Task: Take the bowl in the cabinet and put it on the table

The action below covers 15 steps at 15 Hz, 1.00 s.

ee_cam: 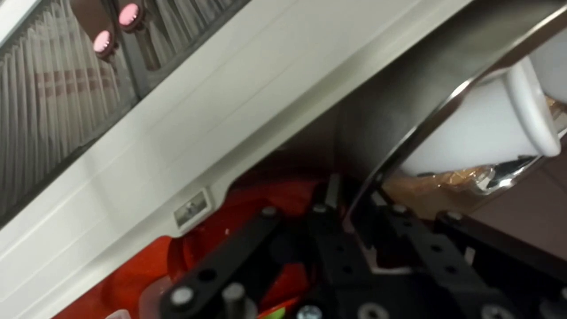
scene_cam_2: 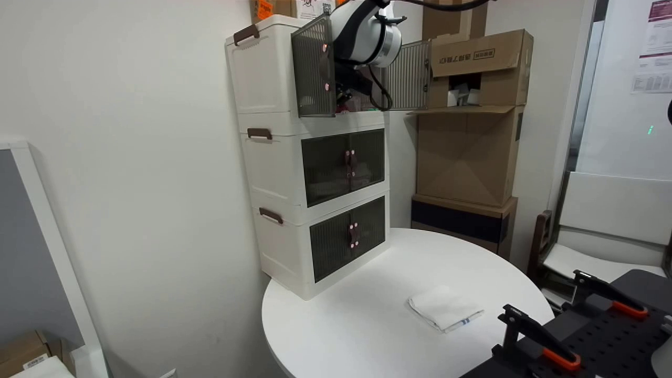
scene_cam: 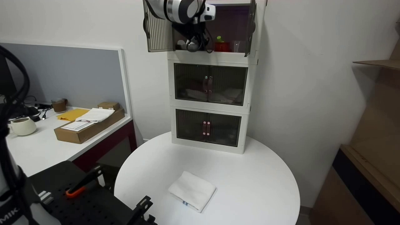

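Note:
The white three-tier cabinet (scene_cam: 210,58) stands on the round white table (scene_cam: 250,181); both show again in an exterior view, the cabinet (scene_cam_2: 278,173) above the table (scene_cam_2: 362,336). The top doors are open. My gripper (ee_cam: 355,194) is inside the top compartment, shut on the rim of the silvery bowl (ee_cam: 394,84). The rim runs between both fingertips. A white cup (ee_cam: 478,128) and tan-orange wrapped pieces (ee_cam: 443,181) show beyond the rim; I cannot tell whether the cup is inside. In an exterior view the gripper (scene_cam_2: 344,95) is partly hidden by an open door.
A red container (scene_cam: 222,47) with a green item and a clear cup (scene_cam: 236,46) stand beside the gripper. Open doors (scene_cam_2: 315,68) flank the arm. A folded white cloth (scene_cam: 193,191) lies on the table. Cardboard boxes (scene_cam_2: 467,152) stand beside the cabinet.

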Each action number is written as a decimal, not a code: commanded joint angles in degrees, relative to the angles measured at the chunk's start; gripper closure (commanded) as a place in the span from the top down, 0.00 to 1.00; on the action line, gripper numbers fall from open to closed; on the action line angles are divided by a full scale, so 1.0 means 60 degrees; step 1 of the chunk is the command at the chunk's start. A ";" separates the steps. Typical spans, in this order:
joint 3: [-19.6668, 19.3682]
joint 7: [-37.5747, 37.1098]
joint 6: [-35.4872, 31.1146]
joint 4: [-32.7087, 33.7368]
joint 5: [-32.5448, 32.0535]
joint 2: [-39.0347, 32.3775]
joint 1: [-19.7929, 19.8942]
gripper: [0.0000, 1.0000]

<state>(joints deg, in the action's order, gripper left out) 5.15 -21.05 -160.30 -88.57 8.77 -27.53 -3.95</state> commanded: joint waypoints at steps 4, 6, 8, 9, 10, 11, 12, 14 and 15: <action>0.0213 0.0771 -0.0677 -0.0690 0.1006 0.0939 0.0364 0.02; 0.0468 0.0991 -0.1001 -0.1022 0.1311 0.1342 0.0729 0.02; 0.0750 0.1427 -0.1061 -0.1349 0.1730 0.1782 0.1099 0.02; 0.0897 0.1703 -0.0971 -0.1540 0.1917 0.2034 0.1286 0.02; 0.0914 0.1871 -0.0765 -0.1765 0.1960 0.2304 0.1406 0.02; 0.0998 0.2112 -0.0609 -0.1991 0.2090 0.2564 0.1557 0.02; 0.0984 0.2281 -0.0426 -0.2302 0.2099 0.2869 0.1651 0.02; 0.0778 0.2349 -0.0062 -0.3055 0.1814 0.3541 0.1715 0.02; 0.0716 0.2423 0.0084 -0.3442 0.1736 0.3881 0.1765 0.02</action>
<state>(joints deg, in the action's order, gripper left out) 9.87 -8.57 -162.30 -101.33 19.20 -11.76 5.41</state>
